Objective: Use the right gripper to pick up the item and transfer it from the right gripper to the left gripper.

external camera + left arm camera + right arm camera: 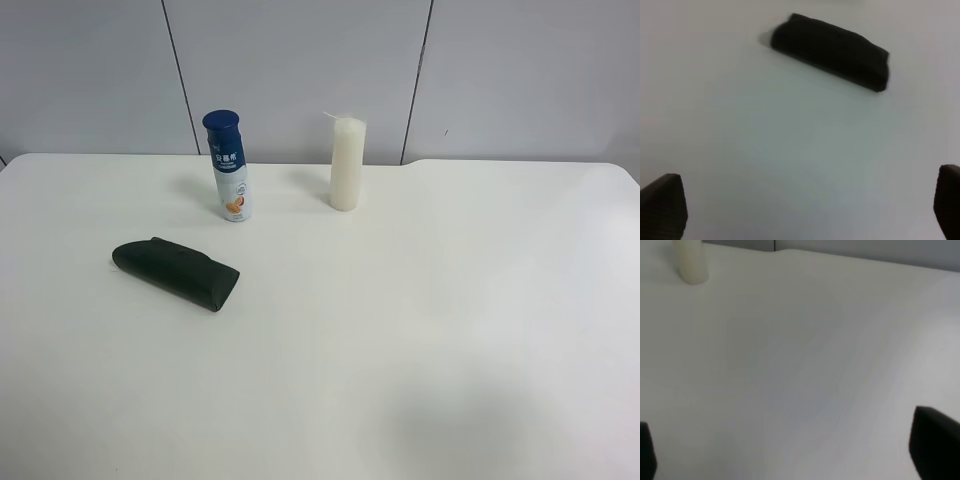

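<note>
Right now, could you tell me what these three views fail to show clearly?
- Exterior high: both arms are out of frame; the bottle label print is too small to read.
- Right wrist: candle top cut by the edge; pouch absent.
- Left wrist: pouch blurred, no surface detail; fingertips cropped.

Exterior high: bright, even, sharp; surface (420, 330) near-overexposed | shadows: faint, soft beside bottle (229, 165), candle (347, 163) | wrist views: dimmer, greyish, soft focus | pouch (832, 50) edges blurred; fingertips (662, 205) out of focus
</note>
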Robot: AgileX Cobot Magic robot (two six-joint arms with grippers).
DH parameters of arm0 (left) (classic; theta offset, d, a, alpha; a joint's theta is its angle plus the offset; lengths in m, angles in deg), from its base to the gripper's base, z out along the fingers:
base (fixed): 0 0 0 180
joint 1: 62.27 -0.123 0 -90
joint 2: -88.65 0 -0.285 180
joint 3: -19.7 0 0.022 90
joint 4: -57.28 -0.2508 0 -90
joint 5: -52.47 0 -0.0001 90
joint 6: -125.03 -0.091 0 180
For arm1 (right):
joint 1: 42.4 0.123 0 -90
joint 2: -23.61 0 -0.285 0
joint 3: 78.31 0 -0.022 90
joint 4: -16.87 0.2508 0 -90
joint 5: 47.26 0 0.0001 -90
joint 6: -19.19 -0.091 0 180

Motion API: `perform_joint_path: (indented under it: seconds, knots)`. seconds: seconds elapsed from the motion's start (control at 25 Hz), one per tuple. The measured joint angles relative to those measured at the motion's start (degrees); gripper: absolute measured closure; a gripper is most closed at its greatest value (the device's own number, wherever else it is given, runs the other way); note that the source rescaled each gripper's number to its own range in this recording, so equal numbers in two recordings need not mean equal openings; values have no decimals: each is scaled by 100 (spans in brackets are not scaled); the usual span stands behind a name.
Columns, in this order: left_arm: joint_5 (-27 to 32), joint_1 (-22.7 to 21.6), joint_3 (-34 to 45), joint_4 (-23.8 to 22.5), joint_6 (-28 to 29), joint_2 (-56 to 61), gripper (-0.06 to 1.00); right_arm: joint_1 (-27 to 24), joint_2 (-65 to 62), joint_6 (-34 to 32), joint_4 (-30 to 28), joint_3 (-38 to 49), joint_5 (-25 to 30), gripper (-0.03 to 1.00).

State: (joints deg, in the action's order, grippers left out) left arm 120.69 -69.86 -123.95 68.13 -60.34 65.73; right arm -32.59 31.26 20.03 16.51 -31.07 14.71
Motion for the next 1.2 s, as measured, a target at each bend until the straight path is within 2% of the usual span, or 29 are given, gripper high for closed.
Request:
perform_joint_path:
  seconds: [0.08,0.32,0.56,0.84,1.04,1.2]
  knots:
    - [-17,2,4,-196,10,285,-6,0,0,0,0,0,0,-3]
    - [-278,2,22,-267,10,838,-6,0,0,0,0,0,0,-3]
    - [-526,2,555,-422,24,1497,-6,0,0,0,0,0,0,-3]
    - [-797,103,1138,-520,155,1543,-6,0,0,0,5,0,0,-3]
    - [-796,380,1182,-630,246,1543,-6,0,0,0,36,0,0,-3]
    - [-796,394,1187,-668,290,1543,-6,0,0,0,36,0,0,-3]
